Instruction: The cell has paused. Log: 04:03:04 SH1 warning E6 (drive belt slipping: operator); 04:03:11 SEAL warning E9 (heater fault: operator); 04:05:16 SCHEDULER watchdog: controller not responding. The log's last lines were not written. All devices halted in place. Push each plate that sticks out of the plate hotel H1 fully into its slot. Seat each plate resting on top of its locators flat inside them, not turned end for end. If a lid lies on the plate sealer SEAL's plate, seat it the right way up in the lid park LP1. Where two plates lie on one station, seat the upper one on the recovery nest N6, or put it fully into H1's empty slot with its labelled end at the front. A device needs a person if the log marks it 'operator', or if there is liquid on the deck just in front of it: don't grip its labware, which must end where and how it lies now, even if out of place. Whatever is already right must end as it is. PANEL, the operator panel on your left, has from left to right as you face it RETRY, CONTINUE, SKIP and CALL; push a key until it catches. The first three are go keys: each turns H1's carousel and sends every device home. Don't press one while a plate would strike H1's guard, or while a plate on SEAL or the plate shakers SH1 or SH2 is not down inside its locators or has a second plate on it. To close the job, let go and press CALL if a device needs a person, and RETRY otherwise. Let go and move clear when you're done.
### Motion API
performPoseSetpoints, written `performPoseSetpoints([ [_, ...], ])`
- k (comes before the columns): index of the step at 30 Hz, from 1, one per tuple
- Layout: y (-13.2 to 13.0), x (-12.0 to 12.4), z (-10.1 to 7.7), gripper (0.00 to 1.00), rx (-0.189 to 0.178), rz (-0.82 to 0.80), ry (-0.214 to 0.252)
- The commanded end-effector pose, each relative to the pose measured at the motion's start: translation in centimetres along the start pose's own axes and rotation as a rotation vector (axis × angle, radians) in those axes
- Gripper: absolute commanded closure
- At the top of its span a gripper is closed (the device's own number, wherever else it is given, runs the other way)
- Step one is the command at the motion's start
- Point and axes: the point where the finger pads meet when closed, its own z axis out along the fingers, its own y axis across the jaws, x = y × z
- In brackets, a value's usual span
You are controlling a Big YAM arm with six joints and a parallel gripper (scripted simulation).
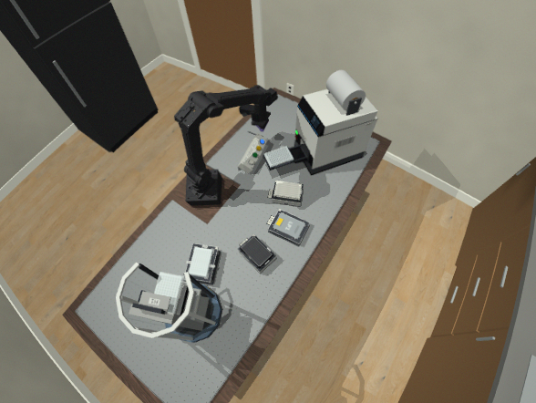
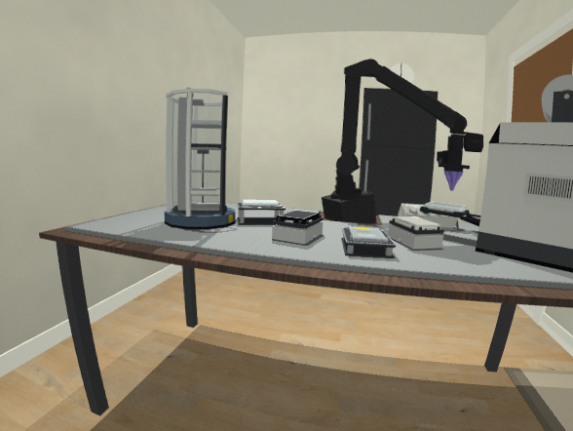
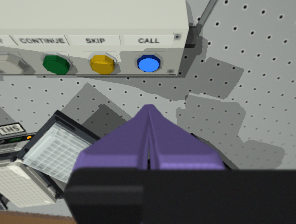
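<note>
Tool (image 3: 149, 150), fully closed on nothing, hides deck below CALL key (image 3: 149, 64).

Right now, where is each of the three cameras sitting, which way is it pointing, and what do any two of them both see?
Top: high above the room, looking down on the table; the whole black arm shows.
Exterior: low beside the table's long edge, looking across at the tall rack; the arm and shut purple claw show.
Wrist: on the arm's end, looking down past the claw at the button panel and its blue key.
Shared: top and wrist both see the panel and the gridded plate beside it.
</note>
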Motion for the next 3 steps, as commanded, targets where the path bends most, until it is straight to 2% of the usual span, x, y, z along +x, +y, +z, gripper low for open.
performPoseSetpoints([
  [1, -1.13, 0.46, -1.07, 1.00, 0.025, 0.006, 0.008],
  [3, -1.13, 0.46, -1.07, 1.00, 0.025, 0.006, 0.008],
])
